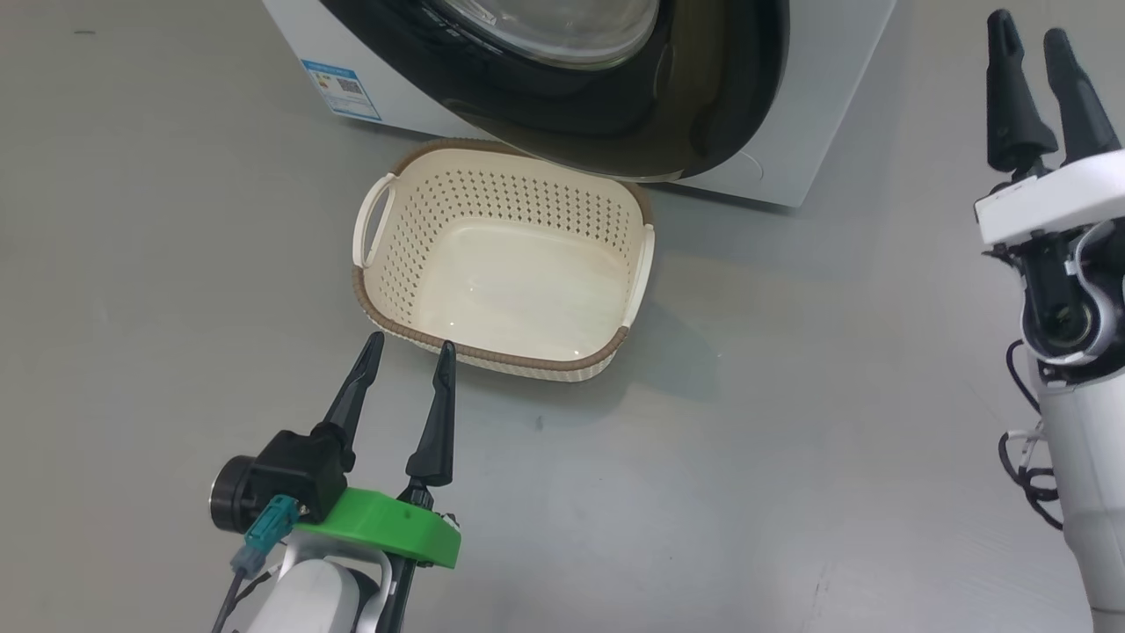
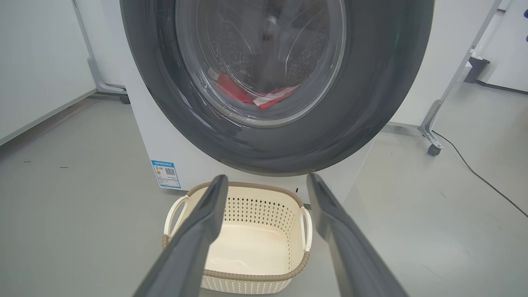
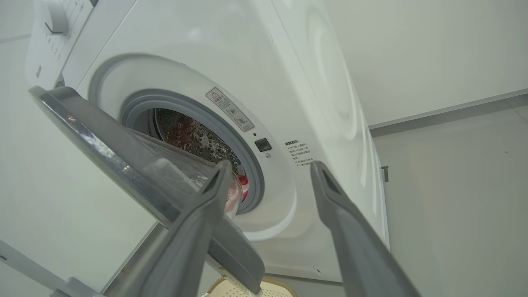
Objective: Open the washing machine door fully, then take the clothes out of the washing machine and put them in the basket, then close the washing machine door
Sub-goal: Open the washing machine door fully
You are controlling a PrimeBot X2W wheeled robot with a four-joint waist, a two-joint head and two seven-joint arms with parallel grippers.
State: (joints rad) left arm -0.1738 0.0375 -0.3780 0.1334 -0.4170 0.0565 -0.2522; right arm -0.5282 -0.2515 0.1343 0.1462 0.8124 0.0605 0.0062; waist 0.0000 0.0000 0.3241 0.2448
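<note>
The washing machine door (image 3: 136, 173) stands ajar, swung partway off the front of the washing machine (image 3: 321, 103). It is rigid and hinged, and its glossy rim is likely slick under the fingers. I judge the best hold is a hook behind its free edge, on the machine's latch side. Low in the machine's drum lie the clothes (image 2: 235, 91), red, soft and limp, so any bunched fold should serve. The basket (image 1: 510, 207) sits on the floor (image 1: 791, 440) just in front of the machine, under the door. The left gripper (image 1: 412, 339), fingers apart, hovers farther out from the machine. The right gripper (image 1: 1027, 24), fingers apart, hangs off its latch side. The hinge and most of the garment are hidden.
</note>
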